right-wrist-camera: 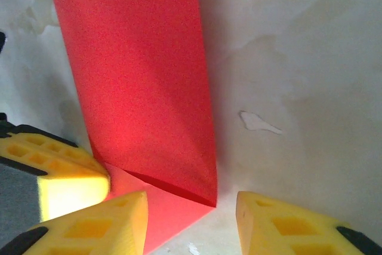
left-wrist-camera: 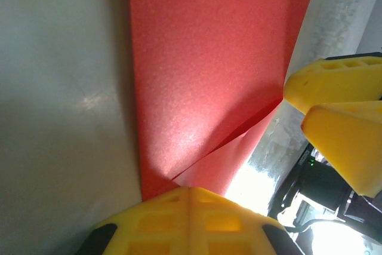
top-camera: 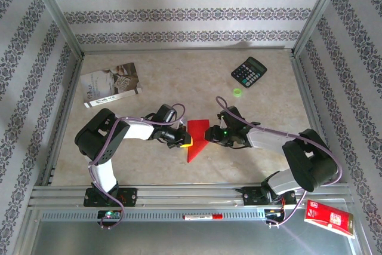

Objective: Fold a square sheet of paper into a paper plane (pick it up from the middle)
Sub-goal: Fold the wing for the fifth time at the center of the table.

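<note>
The square sheet of paper (top-camera: 197, 137) is bright red and lies at the table's middle, folded into a wedge that narrows toward the near edge. My left gripper (top-camera: 186, 141) is at its left edge, shut, with its yellow tips (left-wrist-camera: 190, 190) covering the paper's (left-wrist-camera: 203, 58) corner; I cannot tell whether it pinches the paper or presses on it. My right gripper (top-camera: 209, 135) is at the right edge and open. A folded corner of the paper (right-wrist-camera: 143, 100) lies between its yellow fingers (right-wrist-camera: 89, 225), untouched in the gap (right-wrist-camera: 191, 222).
A black calculator (top-camera: 249, 71) and a small green ring (top-camera: 237, 92) lie at the back right. A grey-white booklet (top-camera: 111, 83) lies at the back left. A glossy red packet (top-camera: 329, 218) rests on the front ledge, right. Metal frame posts line the table's sides.
</note>
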Tool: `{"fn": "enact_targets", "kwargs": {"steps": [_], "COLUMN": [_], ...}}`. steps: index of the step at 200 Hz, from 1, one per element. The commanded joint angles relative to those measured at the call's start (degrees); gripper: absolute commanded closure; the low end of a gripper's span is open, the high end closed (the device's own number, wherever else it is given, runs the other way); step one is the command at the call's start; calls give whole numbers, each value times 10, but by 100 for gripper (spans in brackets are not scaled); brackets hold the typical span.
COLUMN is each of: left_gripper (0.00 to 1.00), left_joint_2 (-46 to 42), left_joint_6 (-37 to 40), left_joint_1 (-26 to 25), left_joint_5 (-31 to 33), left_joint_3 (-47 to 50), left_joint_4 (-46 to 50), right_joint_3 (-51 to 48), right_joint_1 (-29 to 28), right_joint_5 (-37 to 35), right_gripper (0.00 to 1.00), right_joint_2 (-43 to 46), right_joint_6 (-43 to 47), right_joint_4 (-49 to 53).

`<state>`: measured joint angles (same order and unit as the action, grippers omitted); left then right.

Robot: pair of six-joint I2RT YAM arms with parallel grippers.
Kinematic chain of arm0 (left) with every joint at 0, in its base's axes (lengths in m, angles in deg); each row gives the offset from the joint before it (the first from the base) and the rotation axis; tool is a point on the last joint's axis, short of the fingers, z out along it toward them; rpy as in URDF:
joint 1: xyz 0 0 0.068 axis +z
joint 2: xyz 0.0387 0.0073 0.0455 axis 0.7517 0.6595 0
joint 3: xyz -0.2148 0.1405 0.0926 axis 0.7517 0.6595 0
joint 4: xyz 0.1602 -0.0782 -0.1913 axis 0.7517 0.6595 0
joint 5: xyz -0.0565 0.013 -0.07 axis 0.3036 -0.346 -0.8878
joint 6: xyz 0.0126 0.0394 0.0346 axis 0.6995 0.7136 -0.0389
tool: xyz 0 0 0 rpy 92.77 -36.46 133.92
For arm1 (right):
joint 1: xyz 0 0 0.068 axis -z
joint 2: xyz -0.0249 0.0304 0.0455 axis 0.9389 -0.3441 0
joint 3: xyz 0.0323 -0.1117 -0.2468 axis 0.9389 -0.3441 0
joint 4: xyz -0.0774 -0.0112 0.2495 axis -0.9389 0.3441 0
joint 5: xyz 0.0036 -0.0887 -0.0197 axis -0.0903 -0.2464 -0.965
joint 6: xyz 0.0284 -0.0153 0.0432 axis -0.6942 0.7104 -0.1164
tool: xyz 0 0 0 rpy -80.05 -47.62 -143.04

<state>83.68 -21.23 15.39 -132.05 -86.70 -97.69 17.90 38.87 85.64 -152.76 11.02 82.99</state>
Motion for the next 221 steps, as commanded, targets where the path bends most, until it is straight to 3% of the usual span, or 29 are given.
{"fn": "enact_targets", "kwargs": {"steps": [1,56,84,110,147,185,221], "left_gripper": [98,98,98,98,86,68,60], "left_joint_2": [14,14,10,1,-47,-154,-277], "left_joint_6": [-8,-2,1,6,23,92,182], "left_joint_1": [10,13,13,14,13,-24,-99], "left_joint_5": [0,-1,1,3,27,131,278], "left_joint_3": [17,21,18,10,8,39,103], "left_joint_4": [-11,-9,-2,3,13,44,43], "right_joint_3": [14,-3,-15,-17,-10,-12,-15], "right_joint_1": [-4,1,6,6,-15,-56,-75], "right_joint_5": [27,48,44,35,9,-32,-51], "right_gripper": [57,61,70,85,98,100,100], "right_joint_2": [-16,-24,-13,0,15,38,59], "right_joint_6": [0,-12,-18,-26,-72,-198,-290], "right_joint_4": [-28,-63,-72,-68,-42,-28,-28]}}
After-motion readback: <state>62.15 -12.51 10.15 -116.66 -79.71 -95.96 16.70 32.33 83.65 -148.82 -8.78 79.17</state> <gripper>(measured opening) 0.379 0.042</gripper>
